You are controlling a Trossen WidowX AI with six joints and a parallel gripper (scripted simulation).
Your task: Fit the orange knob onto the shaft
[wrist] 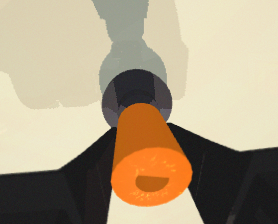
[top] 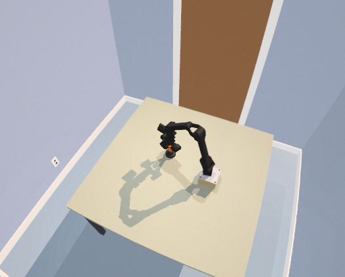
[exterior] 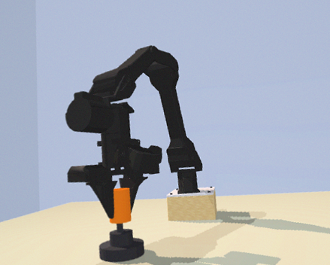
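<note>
The orange knob (top: pixel 170 148) (exterior: pixel 121 205) (wrist: pixel 142 132) is a cylinder, leaning slightly in the exterior view. Its top face with the D-shaped hole shows in the wrist view. My gripper (exterior: pixel 121 212) (wrist: pixel 141 129) is shut on the knob, one finger on each side. The round pedestal (top: pixel 170 155) (exterior: pixel 121 250) (wrist: pixel 164 95) stands dark on the table below the knob. A short piece of the dark shaft (exterior: pixel 120 227) shows between the knob's lower end and the pedestal's raised middle. The shaft's top and its flat side are hidden.
The pale table (top: pixel 197 230) (exterior: pixel 42 251) carries the pedestal and the arm's base block (top: pixel 207 184) (exterior: pixel 191 207), which stands to the right of the pedestal in the top and exterior views. The arm's shadows fall across the table.
</note>
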